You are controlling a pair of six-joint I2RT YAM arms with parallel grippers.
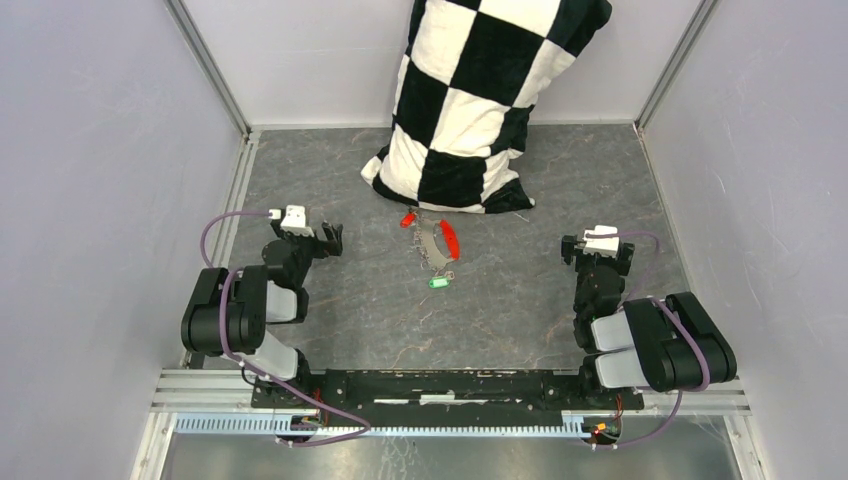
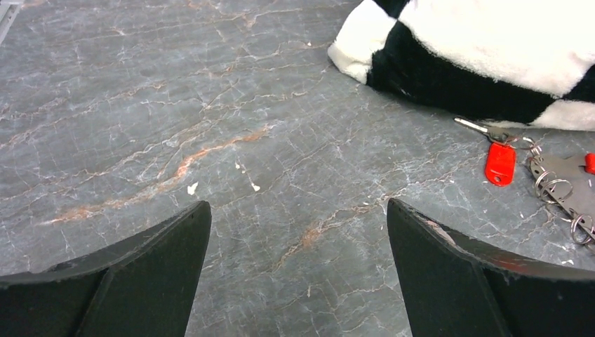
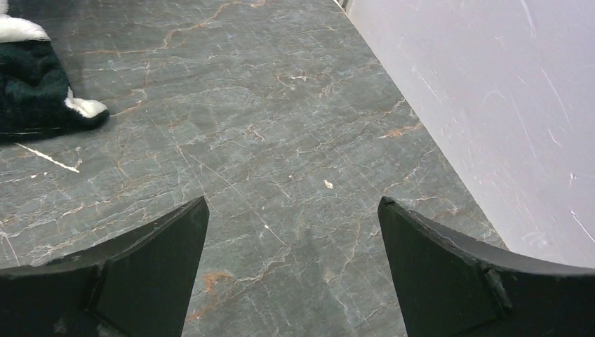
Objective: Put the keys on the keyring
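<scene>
The keyring point(image 1: 440, 241), a curved red-and-grey fob with thin silver rings, lies on the grey marbled table just in front of the pillow. A red-headed key point(image 1: 407, 219) lies at its upper left, and a green-headed key point(image 1: 437, 282) lies just below it. In the left wrist view the red key point(image 2: 500, 163) and the fob's rings point(image 2: 554, 188) sit at the far right. My left gripper point(image 1: 330, 240) point(image 2: 296, 205) is open and empty, left of the keys. My right gripper point(image 1: 597, 250) point(image 3: 293, 200) is open and empty, far to their right; no keys show in its view.
A black-and-white checkered pillow point(image 1: 470, 100) point(image 2: 484, 49) leans against the back wall, its lower edge close behind the keyring; a corner of it point(image 3: 35, 98) shows in the right wrist view. Pale enclosure walls point(image 3: 491, 84) bound the table on both sides.
</scene>
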